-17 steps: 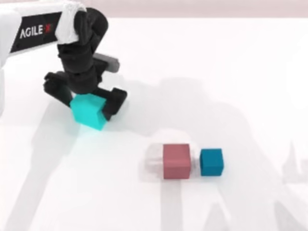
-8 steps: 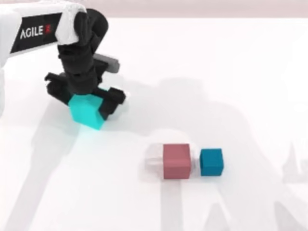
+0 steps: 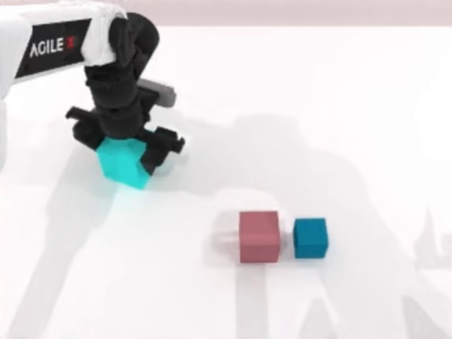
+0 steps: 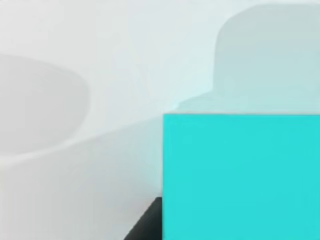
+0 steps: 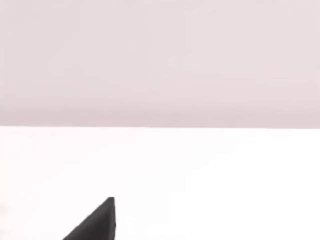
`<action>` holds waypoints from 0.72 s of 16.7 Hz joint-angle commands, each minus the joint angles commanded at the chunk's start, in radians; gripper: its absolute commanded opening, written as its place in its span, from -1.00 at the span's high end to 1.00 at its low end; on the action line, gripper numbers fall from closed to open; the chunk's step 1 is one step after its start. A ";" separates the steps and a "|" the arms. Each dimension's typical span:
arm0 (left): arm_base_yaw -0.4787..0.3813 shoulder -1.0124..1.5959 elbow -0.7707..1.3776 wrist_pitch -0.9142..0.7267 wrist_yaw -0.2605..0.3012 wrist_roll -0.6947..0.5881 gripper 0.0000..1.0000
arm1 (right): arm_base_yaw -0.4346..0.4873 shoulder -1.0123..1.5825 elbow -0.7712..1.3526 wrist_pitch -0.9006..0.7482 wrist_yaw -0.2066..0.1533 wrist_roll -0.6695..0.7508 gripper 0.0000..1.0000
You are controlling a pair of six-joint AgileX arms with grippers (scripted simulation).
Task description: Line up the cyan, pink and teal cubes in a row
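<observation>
The cyan cube [image 3: 121, 164] is at the table's left, held between the fingers of my left gripper [image 3: 123, 150], which is shut on it. In the left wrist view the cyan cube [image 4: 240, 175] fills the near corner, with one dark fingertip [image 4: 147, 225] against its side. The pink cube [image 3: 259, 236] rests on the table right of centre. The teal cube [image 3: 311, 237] sits just to its right with a small gap between them. My right arm is out of the top view. Only a dark part of my right gripper [image 5: 97, 222] shows in its wrist view, over bare table.
The white tabletop [image 3: 339, 113] stretches around the cubes. A faint pale patch [image 3: 226, 236] lies against the pink cube's left side. The table's far edge meets a pinkish wall [image 5: 160, 60].
The left gripper has drifted slightly left and up in the top view with the cyan cube in its grip. The pink and teal cubes have not moved.
</observation>
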 joint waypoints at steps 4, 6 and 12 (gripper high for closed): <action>0.000 0.000 0.000 0.000 0.000 0.000 1.00 | 0.000 0.000 0.000 0.000 0.000 0.000 -1.00; 0.000 0.000 0.000 0.000 0.000 0.000 1.00 | 0.000 0.000 0.000 0.000 0.000 0.000 -1.00; 0.003 -0.020 0.039 -0.045 0.000 0.002 1.00 | 0.000 0.000 0.000 0.000 0.000 0.000 -1.00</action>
